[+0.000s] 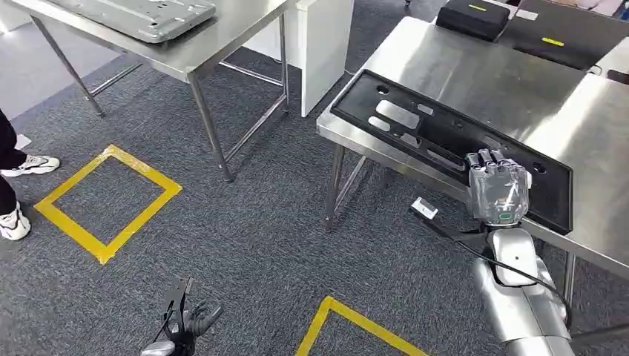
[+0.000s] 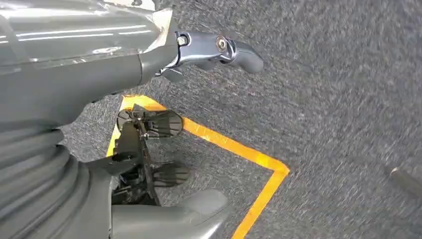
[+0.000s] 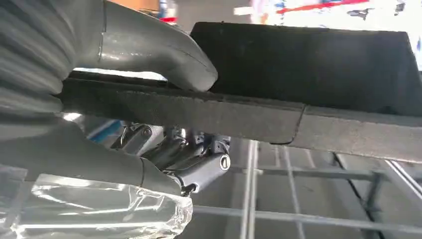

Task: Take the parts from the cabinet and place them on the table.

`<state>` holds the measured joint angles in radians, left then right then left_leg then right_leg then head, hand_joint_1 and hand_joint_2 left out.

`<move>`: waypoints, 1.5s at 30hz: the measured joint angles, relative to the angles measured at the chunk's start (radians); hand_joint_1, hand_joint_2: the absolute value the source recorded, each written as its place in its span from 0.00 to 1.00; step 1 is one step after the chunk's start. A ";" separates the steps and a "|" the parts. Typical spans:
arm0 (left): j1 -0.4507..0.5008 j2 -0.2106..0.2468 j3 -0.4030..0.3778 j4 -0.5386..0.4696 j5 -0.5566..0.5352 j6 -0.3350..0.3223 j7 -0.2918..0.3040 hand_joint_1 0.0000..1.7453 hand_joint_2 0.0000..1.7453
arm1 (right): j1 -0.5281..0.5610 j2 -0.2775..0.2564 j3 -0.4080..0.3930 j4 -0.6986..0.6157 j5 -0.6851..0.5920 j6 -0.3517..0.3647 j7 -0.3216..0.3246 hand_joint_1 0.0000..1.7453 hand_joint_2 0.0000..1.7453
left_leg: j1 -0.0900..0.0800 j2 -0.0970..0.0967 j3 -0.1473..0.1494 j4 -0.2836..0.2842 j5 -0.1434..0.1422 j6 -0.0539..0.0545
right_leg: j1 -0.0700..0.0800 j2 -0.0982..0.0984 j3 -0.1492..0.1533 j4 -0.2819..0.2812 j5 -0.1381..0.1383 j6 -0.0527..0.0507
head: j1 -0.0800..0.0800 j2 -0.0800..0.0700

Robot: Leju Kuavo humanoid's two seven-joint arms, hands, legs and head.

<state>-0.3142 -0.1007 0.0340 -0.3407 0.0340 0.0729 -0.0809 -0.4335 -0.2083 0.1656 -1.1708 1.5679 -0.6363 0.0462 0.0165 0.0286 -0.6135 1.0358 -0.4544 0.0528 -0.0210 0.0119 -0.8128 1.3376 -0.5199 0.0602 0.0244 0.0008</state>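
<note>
Part (image 1: 452,144), a long black panel with cut-outs, is held up over the steel table (image 1: 482,81) at right of frame, its near edge grasped by the right hand (image 1: 498,187), thumb above and fingers (image 3: 199,167) beneath. Left hand (image 1: 182,330) hangs at lower left over grey carpet (image 1: 252,230), fingers released, holding nothing.

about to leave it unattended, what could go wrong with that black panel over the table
The right robot hand grips the black plastic panel at its near edge, which seems to hang past the steel table rim; released there, it might tip off. Fingers under the edge could drag it back on withdrawal.
</note>
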 joint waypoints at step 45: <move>-0.016 0.016 0.040 0.007 0.000 -0.029 0.000 0.00 1.00 | -0.153 -0.053 -0.070 0.304 -0.001 0.000 0.065 1.00 1.00 | 0.001 -0.033 -0.095 0.253 -0.158 -0.052 | -0.006 0.017 0.171 -0.332 0.133 -0.044 | -0.011 0.000</move>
<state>-0.3299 -0.0847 0.0736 -0.3334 0.0336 0.0443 -0.0809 -0.5864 -0.2613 0.0954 -0.8671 1.5667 -0.6363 0.1114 0.0171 -0.0042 -0.7080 1.2890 -0.6123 0.0013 -0.0275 0.0284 -0.6419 1.0051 -0.3870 0.0159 0.0137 0.0008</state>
